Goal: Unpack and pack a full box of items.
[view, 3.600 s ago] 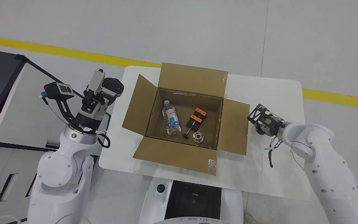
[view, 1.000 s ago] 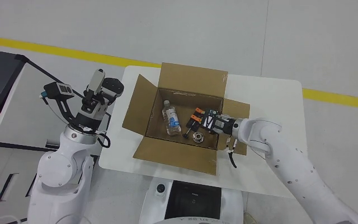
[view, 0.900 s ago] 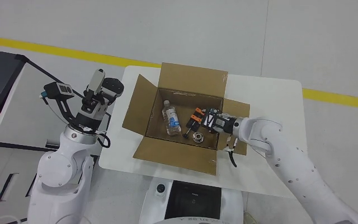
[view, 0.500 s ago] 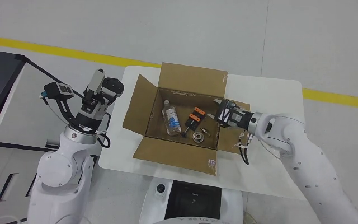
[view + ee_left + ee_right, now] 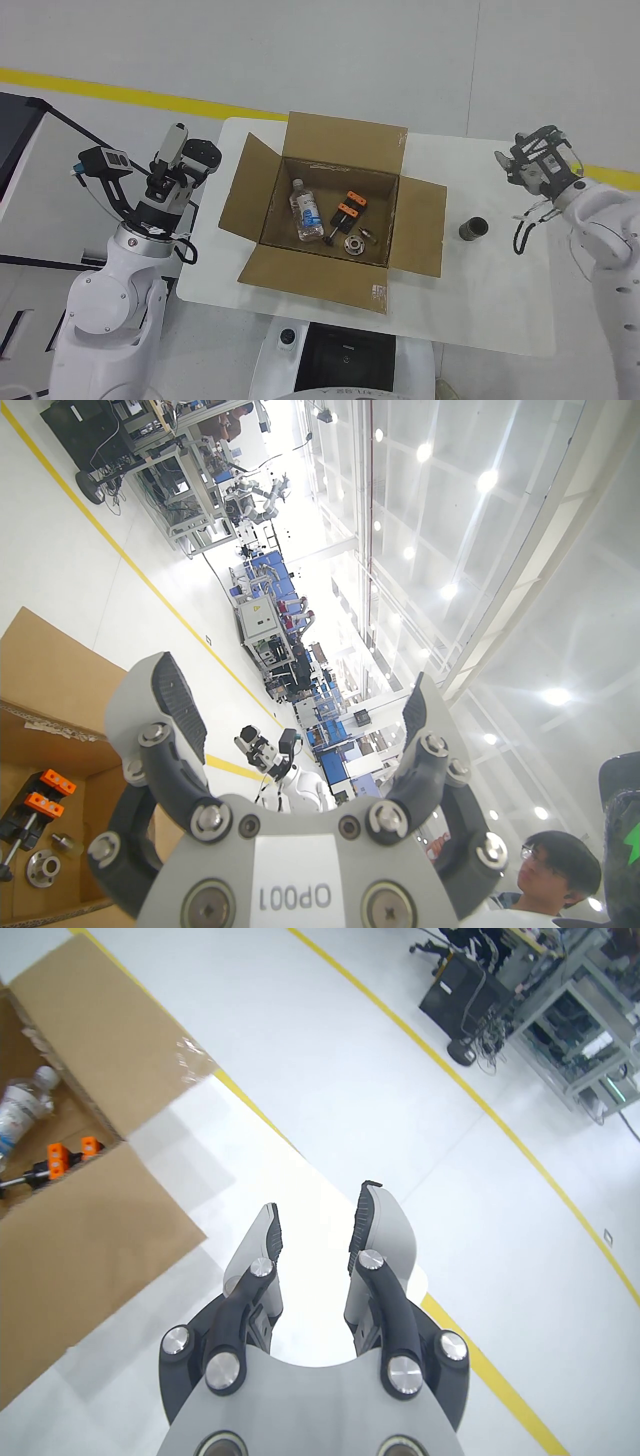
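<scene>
The open brown cardboard box sits mid-table on the white table. It holds a clear plastic water bottle lying with its long axis toward the far wall, an orange-and-black small vise lying diagonally, and a round metal flange. A short dark cylinder stands outside, just beside the right flap. The right gripper, fingers spread and empty, hangs beyond that cylinder, well apart from the box. The left gripper, also spread and empty, is probably nearer the bottle
</scene>
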